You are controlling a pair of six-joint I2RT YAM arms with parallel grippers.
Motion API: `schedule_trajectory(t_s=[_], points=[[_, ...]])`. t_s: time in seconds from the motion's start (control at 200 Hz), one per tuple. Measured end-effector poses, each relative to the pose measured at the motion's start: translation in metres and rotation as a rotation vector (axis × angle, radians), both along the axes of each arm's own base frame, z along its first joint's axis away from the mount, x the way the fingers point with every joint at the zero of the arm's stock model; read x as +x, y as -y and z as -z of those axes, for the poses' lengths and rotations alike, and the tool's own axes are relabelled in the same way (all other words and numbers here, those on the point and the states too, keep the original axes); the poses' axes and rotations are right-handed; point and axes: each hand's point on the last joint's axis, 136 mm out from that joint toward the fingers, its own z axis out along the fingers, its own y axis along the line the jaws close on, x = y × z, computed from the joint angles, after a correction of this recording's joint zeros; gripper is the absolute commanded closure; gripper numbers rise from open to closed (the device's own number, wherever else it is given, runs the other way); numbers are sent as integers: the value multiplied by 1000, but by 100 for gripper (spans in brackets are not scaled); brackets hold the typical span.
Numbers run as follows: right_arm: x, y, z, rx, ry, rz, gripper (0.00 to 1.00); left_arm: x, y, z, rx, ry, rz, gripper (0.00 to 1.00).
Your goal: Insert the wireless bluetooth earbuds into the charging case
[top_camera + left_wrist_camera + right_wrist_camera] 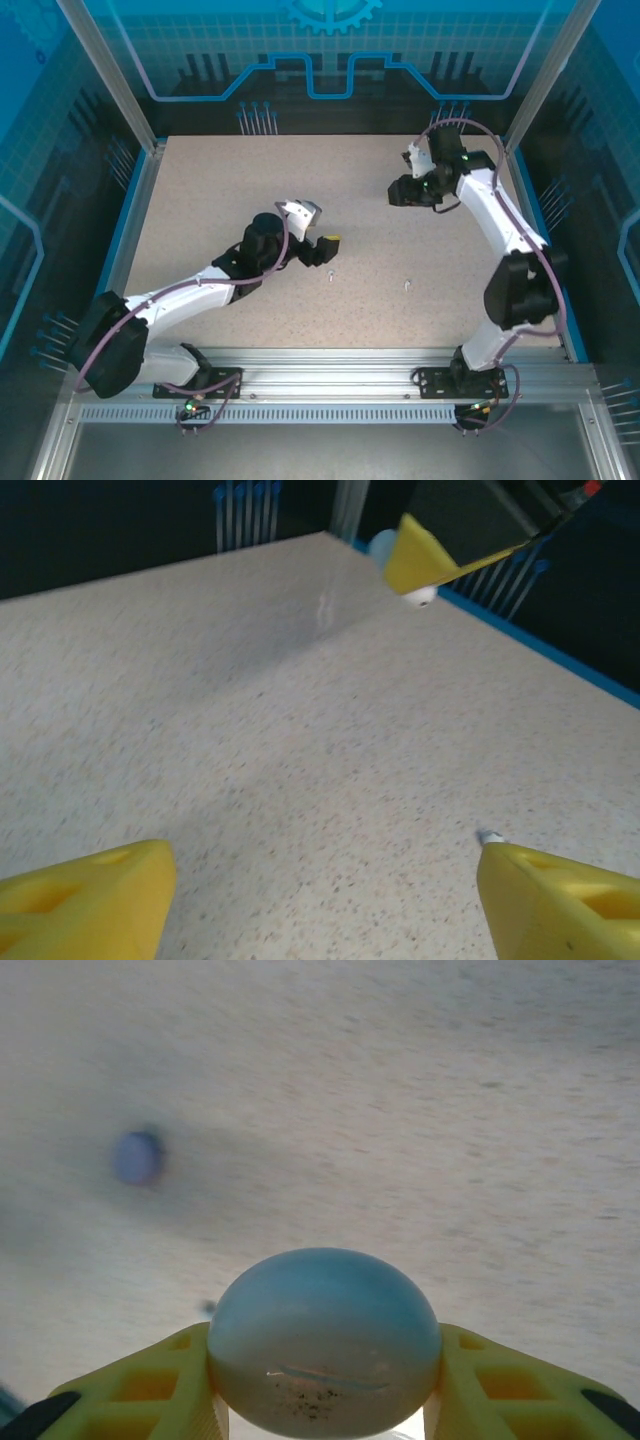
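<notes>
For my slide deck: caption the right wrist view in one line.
Right gripper grips a round pale-blue case; a blurred purple item lies on the speckled table beyond.

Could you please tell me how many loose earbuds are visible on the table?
2 clearly. One earbud lies beside the left gripper; the other earbud lies farther right, mid-table. A blurred purple spot in the right wrist view may be another; more may be hidden.

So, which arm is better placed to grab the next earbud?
Left: the left pincer is open, well above the table, an earbud beside one fingertip. The right pincer is shut on the round case.
</notes>
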Motion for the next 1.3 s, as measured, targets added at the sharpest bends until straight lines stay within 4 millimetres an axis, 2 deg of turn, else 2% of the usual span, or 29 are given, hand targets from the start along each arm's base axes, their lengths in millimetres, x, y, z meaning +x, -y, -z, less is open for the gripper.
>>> schedule_trajectory(t_s=[0.15, 0.3, 0.555, 0.81, 1.005, 1.301], points=[[-18, -24, -6, 182, -8, 66, 59, -16, 12, -7, -38, 107, 87, 24], [-39, -58, -13, 323, -18, 77, 60, -31, 19, -9, -76, 190, 140, 27], [-75, -98, -30, 475, -6, 63, 60, -39, 30, -33, -140, 320, 155, 32], [-94, -115, -38, 569, -1, 66, 60, -28, 23, -39, -167, 356, 61, 36], [-99, -121, -43, 609, 16, 74, 60, -21, 19, -46, -209, 370, 12, 38], [-97, -123, -57, 654, 49, 94, 60, -17, 20, -45, -245, 355, -8, 43]])
